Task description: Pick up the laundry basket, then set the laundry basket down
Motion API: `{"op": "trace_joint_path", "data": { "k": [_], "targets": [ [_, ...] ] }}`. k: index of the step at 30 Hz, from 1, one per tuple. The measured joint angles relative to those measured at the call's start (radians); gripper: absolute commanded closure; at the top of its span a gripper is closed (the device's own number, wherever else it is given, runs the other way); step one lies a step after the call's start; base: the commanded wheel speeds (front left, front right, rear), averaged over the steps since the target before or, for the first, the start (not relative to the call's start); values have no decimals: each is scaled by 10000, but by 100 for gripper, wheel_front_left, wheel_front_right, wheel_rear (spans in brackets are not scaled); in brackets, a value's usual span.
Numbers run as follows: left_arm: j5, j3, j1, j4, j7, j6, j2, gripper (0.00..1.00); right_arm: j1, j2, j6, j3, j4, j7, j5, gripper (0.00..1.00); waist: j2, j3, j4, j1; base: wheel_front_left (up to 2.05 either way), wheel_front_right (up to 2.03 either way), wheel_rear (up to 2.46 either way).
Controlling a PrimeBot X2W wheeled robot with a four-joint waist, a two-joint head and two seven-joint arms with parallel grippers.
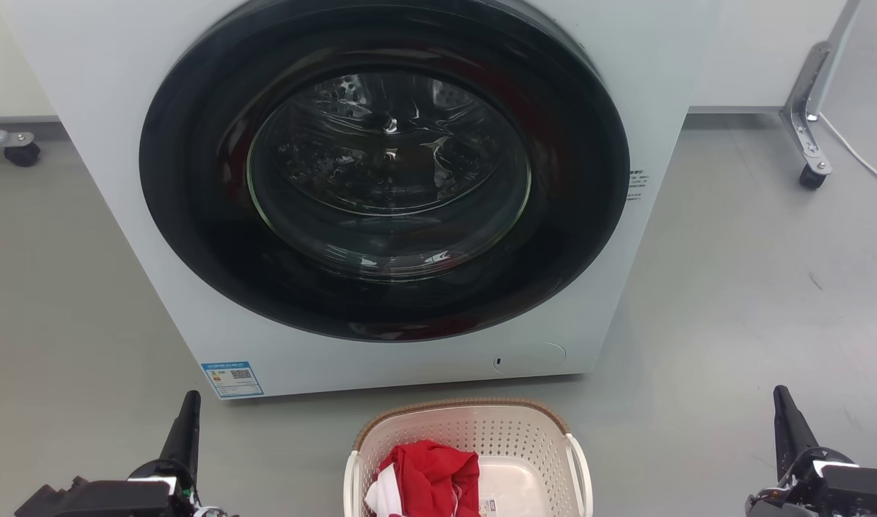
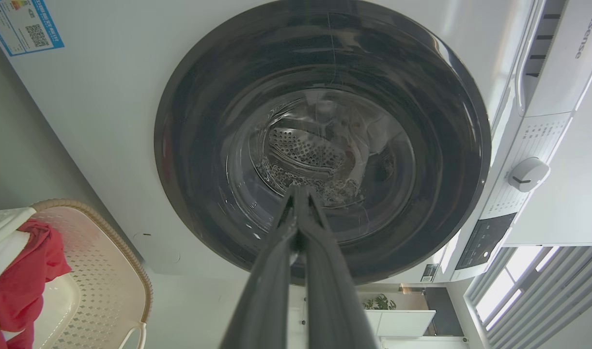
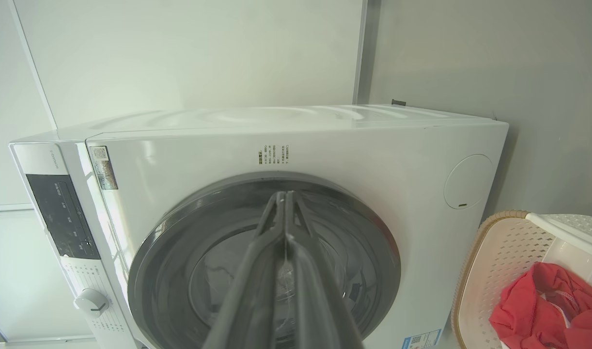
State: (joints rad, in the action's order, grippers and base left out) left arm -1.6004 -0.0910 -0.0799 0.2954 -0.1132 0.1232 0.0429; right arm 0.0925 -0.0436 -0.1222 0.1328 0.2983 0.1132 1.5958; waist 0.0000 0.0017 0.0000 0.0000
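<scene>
At lower left of the head view, the left fingers [image 1: 187, 424] stand pressed together into a single dark spike, holding nothing, above the grey floor [image 1: 733, 287] and well apart from the basket. The left wrist view confirms it: both fingers meet at their tips, aimed at the washer's glass door.

At centre, the basket [image 1: 474, 431] sits upright on the floor just in front of the washer [image 1: 87, 108], whose round door [image 1: 385, 169] is shut. A red garment [image 1: 431, 470] lies heaped in the basket's left half over a bit of white cloth [image 1: 381, 495]; its pale bottom shows bare on the right. The two white side handles are free, with neither arm touching them.

At lower right, the right fingers [image 1: 786, 424] are likewise shut on nothing, pointing up, well away from the basket's right handle. The right wrist view shows their tips closed against each other.

As for progress, the basket rests on the floor between two empty-handed arms, each about equally far from it. That picture suits a basket waiting to be lifted and equally a basket already carried and put back down; nothing in view settles which. What can be said is that it is not being held or raised at this moment.
</scene>
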Motion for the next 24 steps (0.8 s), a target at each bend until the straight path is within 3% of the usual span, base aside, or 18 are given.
{"op": "trace_joint_path", "data": {
  "k": [24],
  "targets": [
    [0,0,0,0,0,0,0,100,0,0,-2,-2,0,0,0,100,0,1,0,0,0,0,0]
  ]
}}
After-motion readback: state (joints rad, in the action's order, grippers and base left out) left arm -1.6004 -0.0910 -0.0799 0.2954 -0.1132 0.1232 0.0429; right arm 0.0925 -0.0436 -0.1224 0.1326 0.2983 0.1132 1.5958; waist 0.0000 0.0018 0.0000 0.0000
